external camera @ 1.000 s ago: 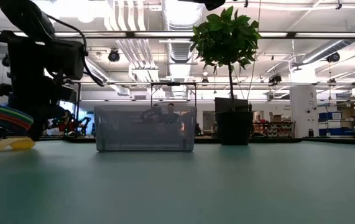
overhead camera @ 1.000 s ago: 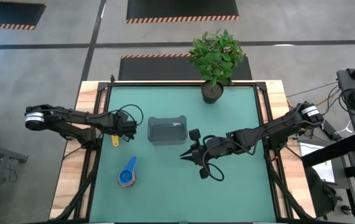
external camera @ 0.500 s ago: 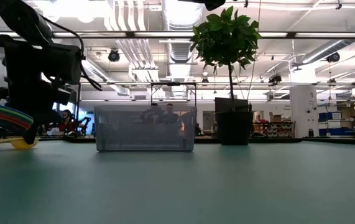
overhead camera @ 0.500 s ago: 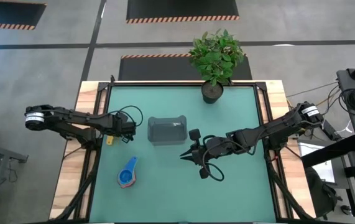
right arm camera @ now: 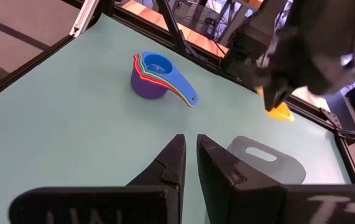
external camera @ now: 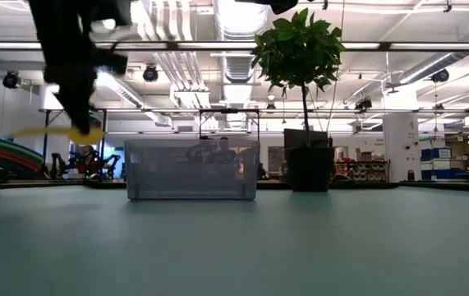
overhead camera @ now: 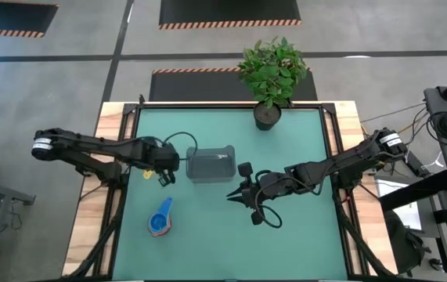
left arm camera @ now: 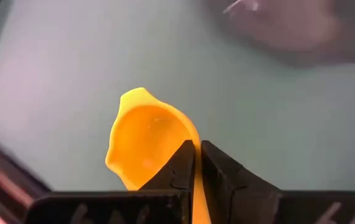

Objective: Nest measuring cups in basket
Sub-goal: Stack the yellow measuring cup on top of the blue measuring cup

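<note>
My left gripper (overhead camera: 164,174) is shut on a yellow measuring cup (left arm camera: 146,140) and holds it in the air just left of the dark grey basket (overhead camera: 211,164). In the low view the cup (external camera: 57,131) hangs well above the table, about level with the basket's rim (external camera: 191,141). A nested stack of cups (overhead camera: 160,219), blue on top and purple at the bottom, stands on its base near the table's front left. My right gripper (overhead camera: 231,197) hovers empty in front of the basket, with its fingers close together. My left gripper pinches the yellow cup's flat handle (left arm camera: 196,186) between its two fingers, close to the bowl. The fingers point down across the handle. The bowl (left arm camera: 133,143) sticks out beyond the fingertips, open side up, and the cup is lifted clear of the table.
A black plant pot (overhead camera: 267,116) with a leafy plant stands at the table's far edge, behind the basket. The green table top (overhead camera: 301,235) is bare to the right and the front.
My left gripper has lifted the yellow cup off the table. It has carried the cup up and toward the table's right, close to the basket's left side. The cup, which lay on the table a second ago, now hangs clear. My right arm has kept still.
</note>
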Robot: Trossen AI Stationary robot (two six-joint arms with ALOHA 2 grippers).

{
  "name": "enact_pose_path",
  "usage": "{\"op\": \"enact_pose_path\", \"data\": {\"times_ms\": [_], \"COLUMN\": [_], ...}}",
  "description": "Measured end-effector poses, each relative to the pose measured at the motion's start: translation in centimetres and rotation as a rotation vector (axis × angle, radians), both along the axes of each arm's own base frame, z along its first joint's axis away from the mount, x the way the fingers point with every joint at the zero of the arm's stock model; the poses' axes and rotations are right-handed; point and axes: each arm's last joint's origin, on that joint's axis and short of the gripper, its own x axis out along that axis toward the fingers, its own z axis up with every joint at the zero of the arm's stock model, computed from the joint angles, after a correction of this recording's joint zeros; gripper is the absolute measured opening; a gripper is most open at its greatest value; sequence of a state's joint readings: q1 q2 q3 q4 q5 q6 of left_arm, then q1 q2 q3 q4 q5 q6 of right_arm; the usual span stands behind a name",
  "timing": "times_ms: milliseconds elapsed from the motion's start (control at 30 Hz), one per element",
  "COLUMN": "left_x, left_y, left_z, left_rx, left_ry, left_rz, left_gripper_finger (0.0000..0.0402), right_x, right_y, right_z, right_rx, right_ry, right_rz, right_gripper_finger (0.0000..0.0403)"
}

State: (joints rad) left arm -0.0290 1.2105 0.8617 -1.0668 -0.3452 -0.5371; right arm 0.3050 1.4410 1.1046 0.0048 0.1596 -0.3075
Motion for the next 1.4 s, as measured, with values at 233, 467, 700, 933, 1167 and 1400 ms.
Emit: {"op": "enact_pose_path", "data": {"times_ms": [233, 467, 700, 933, 1167, 1400], "left_x": [0.9, -0.2, -1.9, -1.9, -1.0, -0.8], "left_y": [-4.6, -8.6, -12.3, -15.7, -17.3, -17.8], "left_z": [5.6, 6.8, 5.5, 3.0, 0.5, 0.8], "left_rx": [-0.137, -0.237, -0.263, -0.145, -0.125, -0.180], "left_ry": [-0.047, -0.028, 0.040, 0.161, 0.284, 0.274], "left_rz": [-0.565, -1.037, -1.294, -1.387, -1.426, -1.429], "left_gripper_finger": [0.0001, 0.0000, 0.0000, 0.0000, 0.0000, 0.0000], "right_x": [0.0, 0.0, 0.0, 0.0, 0.0, 0.0], "right_y": [0.0, 0.0, 0.0, 0.0, 0.0, 0.0], "right_z": [0.0, 0.0, 0.0, 0.0, 0.0, 0.0], "right_rx": [0.001, 0.006, 0.008, 0.008, 0.009, 0.009], "right_ry": [0.000, 0.001, 0.002, 0.001, 0.001, 0.001], "right_rz": [0.000, -0.002, -0.003, -0.003, -0.004, -0.003], "right_gripper_finger": [0.0028, 0.0028, 0.0028, 0.0028, 0.0028, 0.0028]}}
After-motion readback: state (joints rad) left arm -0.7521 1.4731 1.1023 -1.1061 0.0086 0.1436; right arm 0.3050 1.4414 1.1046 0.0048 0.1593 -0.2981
